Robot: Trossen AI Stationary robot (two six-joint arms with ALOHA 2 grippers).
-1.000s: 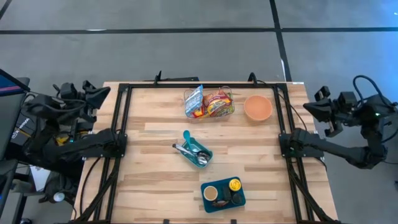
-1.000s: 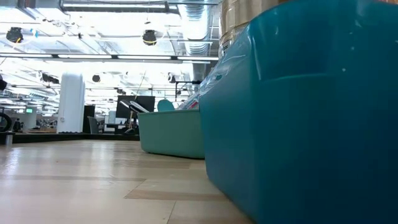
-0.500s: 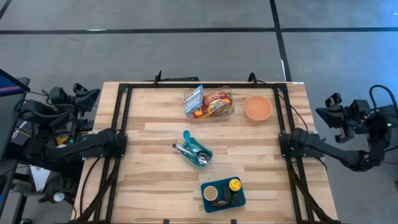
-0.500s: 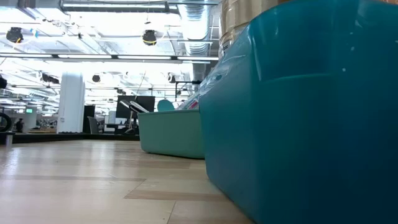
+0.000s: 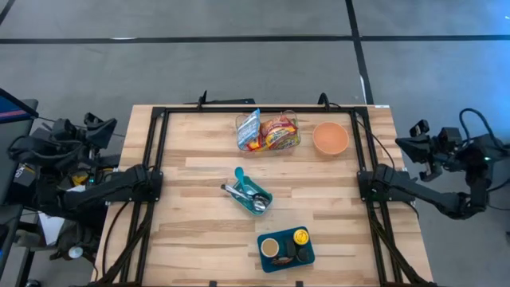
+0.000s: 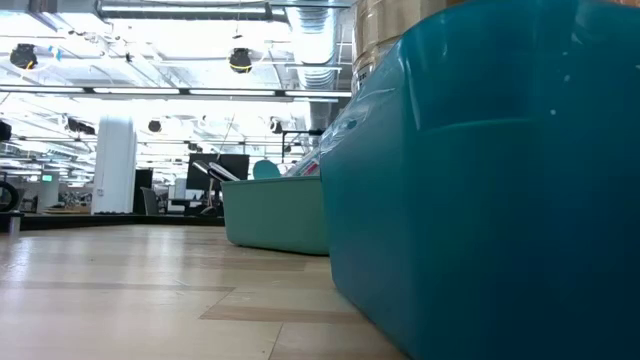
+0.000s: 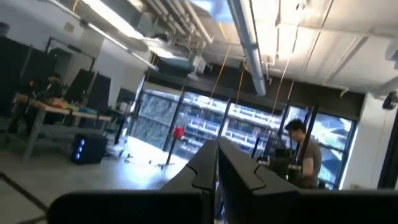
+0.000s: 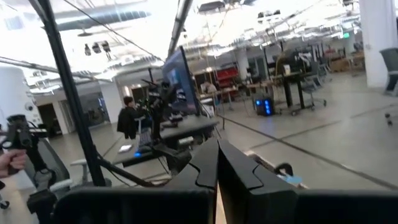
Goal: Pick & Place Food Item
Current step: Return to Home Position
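Note:
In the high view, food packets, one blue (image 5: 249,127) and one red-orange (image 5: 280,131), stand in a clear container (image 5: 268,145) at the table's far middle. An orange bowl (image 5: 330,138) sits to its right. My left gripper (image 5: 102,129) hangs beyond the table's left edge, raised, shut and holding nothing; its closed fingers (image 7: 217,169) point into the room. My right gripper (image 5: 403,140) hangs beyond the right edge, also shut and holding nothing, its fingers (image 8: 217,163) pressed together. Neither gripper shows in the low view.
A teal tray with a spoon and other utensils (image 5: 249,191) lies at the table's middle, showing as the far tray (image 6: 275,215) in the low view. A second teal tray with a cup and a yellow item (image 5: 285,247) sits near the front edge, filling the low view (image 6: 480,190). A black frame (image 5: 159,159) rims the table. People stand in the room beyond.
My left gripper has drawn back toward the left, farther out past the table's left edge, staying at about the same height. My right gripper has shifted a little outward beyond the right edge. Both have stayed shut. Nothing on the table has moved.

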